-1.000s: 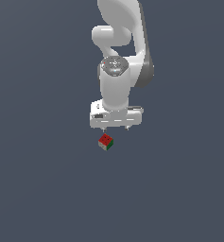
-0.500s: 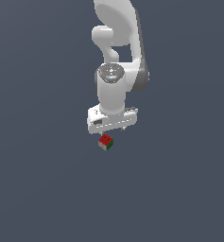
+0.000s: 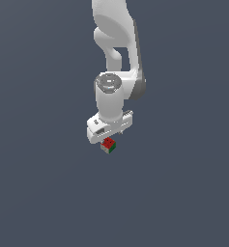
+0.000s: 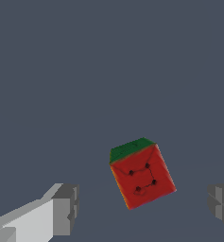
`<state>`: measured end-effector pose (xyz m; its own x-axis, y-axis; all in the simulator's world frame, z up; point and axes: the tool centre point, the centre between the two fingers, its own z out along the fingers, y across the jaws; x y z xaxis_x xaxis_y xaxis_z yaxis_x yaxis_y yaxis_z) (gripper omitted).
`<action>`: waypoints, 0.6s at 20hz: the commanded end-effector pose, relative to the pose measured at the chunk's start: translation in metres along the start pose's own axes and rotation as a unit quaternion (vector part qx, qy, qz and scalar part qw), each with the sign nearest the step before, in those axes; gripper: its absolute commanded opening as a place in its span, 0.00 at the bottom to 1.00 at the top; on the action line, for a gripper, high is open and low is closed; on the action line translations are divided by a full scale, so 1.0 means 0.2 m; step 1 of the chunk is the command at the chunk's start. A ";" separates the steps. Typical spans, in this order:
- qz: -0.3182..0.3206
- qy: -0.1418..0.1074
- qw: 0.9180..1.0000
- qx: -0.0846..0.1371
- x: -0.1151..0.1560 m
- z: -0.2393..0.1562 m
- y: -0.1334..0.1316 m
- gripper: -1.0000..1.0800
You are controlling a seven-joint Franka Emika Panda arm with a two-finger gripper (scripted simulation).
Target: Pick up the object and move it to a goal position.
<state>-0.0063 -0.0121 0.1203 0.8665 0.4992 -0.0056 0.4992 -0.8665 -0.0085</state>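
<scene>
The object (image 3: 108, 144) is a tiny cube with a red top, a green side and a whitish side, lying on the dark grey floor. In the wrist view the object (image 4: 142, 176) shows its red face with dark dots and a green face. My gripper (image 3: 108, 139) hangs straight above it, nearly down on it. The gripper (image 4: 144, 208) is open, with one grey fingertip (image 4: 66, 209) and the other fingertip (image 4: 221, 204) far apart on either side of the cube. Neither touches it.
The white arm (image 3: 117, 58) rises behind the gripper in the exterior view. A plain dark grey surface (image 3: 43, 183) lies all around.
The gripper has come down toward the cube, closing most of the gap above it. The wrist has turned a little. The cube has not moved.
</scene>
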 end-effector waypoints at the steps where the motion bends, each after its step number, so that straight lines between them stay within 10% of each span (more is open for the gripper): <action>1: -0.035 0.000 0.999 -0.001 -0.01 0.03 0.01 0.96; 12: -0.155 0.001 0.988 -0.004 -0.06 0.15 0.06 0.96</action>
<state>-0.0106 -0.0267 0.0923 0.6922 0.7217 -0.0025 0.7217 -0.6922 -0.0019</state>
